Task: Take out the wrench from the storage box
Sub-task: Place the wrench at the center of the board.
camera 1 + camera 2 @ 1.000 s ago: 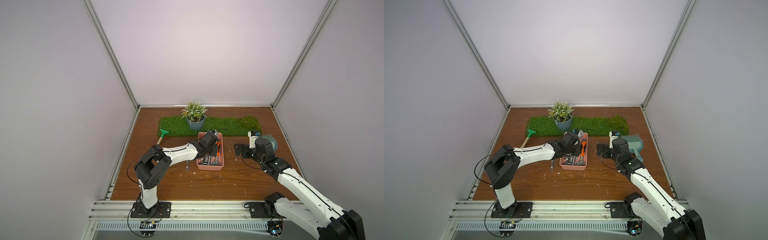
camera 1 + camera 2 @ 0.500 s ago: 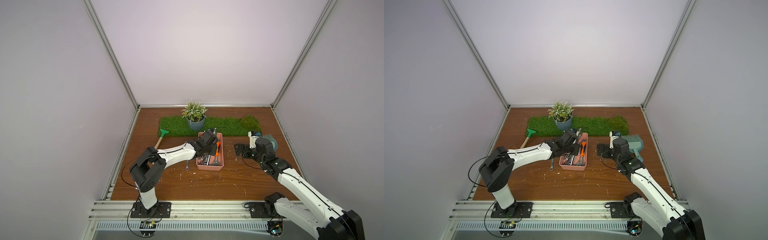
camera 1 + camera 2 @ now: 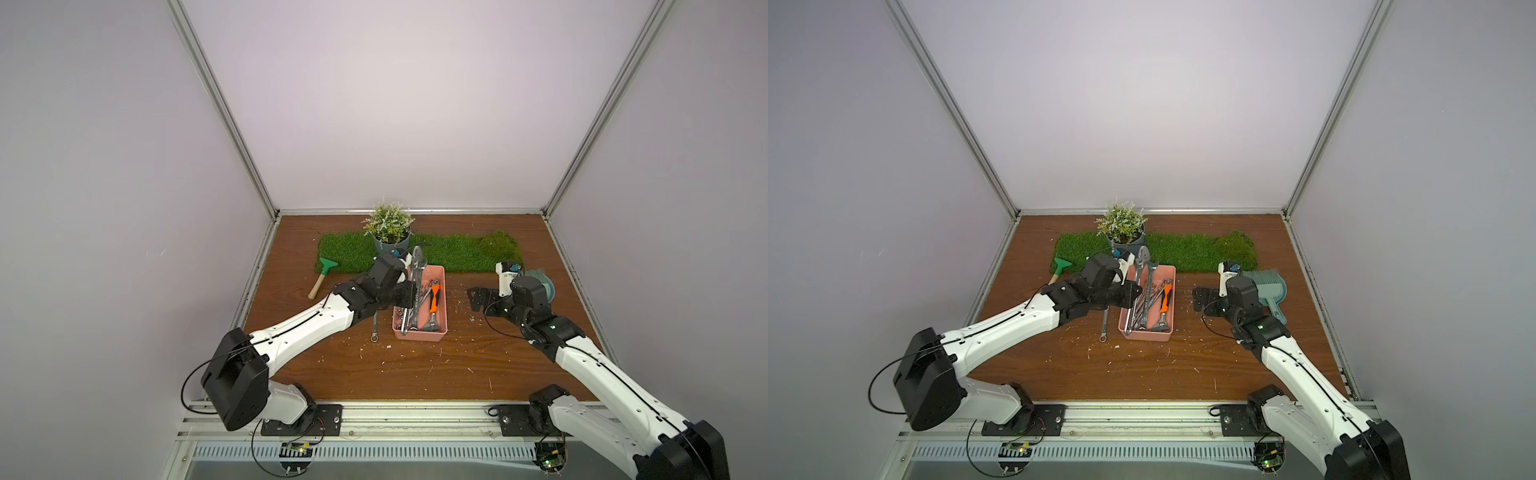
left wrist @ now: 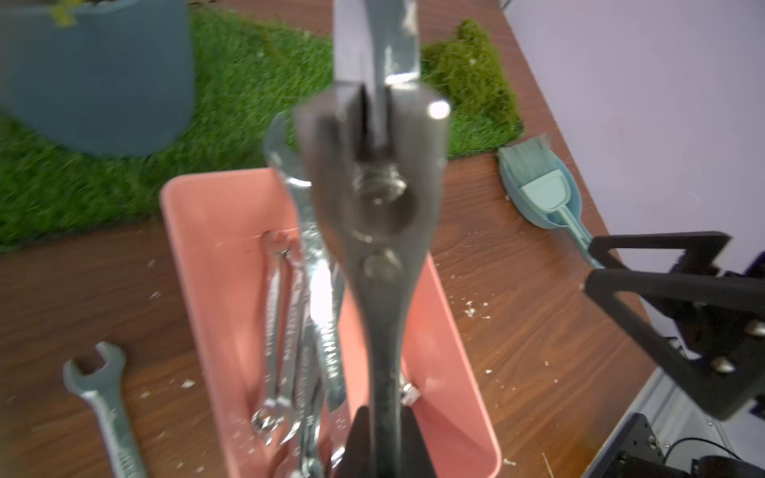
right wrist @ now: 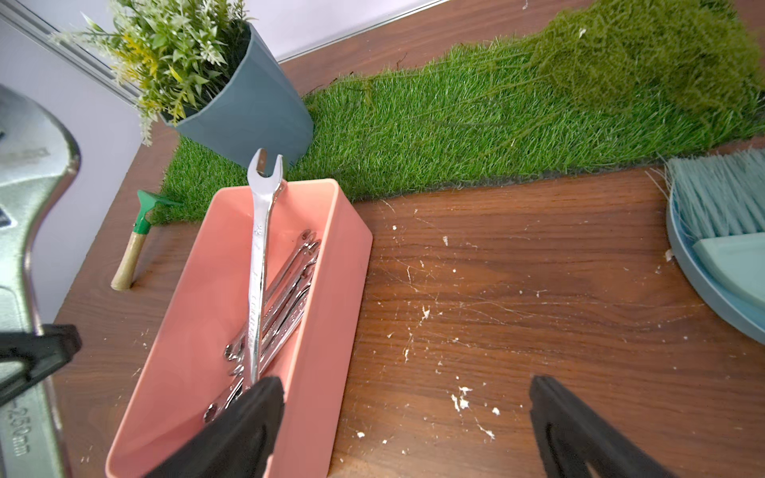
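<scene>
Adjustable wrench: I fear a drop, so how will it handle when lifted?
Rigid and probably heavy: the adjustable wrench looks thick steel. The left gripper pinches its handle far from the wide head, so it may pivot. Polished metal might slip.

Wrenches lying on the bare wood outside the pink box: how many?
1: a wrench beside the storage box, on the side of the left arm. The arm may hide another.

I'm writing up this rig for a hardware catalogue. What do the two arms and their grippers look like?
The left arm and right arm match: glossy white shells between boxy black joints, with thin black cables looping out. The left gripper and right gripper are matte black; the right one's fingers are open triangular frames with silver screws.
</scene>
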`<state>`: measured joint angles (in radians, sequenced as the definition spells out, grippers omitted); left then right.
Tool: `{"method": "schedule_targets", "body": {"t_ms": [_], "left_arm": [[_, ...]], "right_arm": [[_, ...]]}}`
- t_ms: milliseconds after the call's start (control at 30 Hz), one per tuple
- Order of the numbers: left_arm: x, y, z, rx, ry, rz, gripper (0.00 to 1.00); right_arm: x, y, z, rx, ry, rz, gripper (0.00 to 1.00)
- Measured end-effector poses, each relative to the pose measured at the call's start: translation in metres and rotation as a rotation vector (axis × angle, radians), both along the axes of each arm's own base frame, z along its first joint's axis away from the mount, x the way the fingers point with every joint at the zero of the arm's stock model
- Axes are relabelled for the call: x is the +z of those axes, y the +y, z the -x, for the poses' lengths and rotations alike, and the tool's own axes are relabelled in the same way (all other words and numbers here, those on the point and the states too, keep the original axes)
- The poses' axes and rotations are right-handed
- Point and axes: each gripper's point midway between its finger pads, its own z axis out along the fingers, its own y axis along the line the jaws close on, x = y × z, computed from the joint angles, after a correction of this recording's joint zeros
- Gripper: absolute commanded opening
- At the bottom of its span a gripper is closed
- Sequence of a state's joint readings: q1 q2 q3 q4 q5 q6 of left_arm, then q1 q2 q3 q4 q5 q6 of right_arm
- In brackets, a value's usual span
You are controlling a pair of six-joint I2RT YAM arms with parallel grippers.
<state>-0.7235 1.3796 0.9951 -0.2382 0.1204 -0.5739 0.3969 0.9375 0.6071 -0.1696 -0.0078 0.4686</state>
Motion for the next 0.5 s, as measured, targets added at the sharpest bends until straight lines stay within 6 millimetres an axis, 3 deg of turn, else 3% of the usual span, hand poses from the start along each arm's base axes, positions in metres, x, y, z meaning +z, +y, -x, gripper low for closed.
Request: {"method": "schedule_targets", "body": {"t_ms": [233, 367, 500], "left_arm": [[-0.022, 0.081, -0.006, 0.16, 0.048, -0.053, 0.0], [-0.053, 0.119, -0.006, 0.235, 0.105, -0.11, 0.0], [-0.088, 0.143, 0.001, 0.273, 0.184, -0.16, 0.0]], "right_arm": [[0.0, 0.001, 0.0, 0.001, 0.001, -0.005, 0.99], [0.0, 0.001, 0.0, 0.003, 0.001, -0.007, 0.99], [0.001, 0.001, 0.0, 0.004, 0.001, -0.008, 0.99]]}}
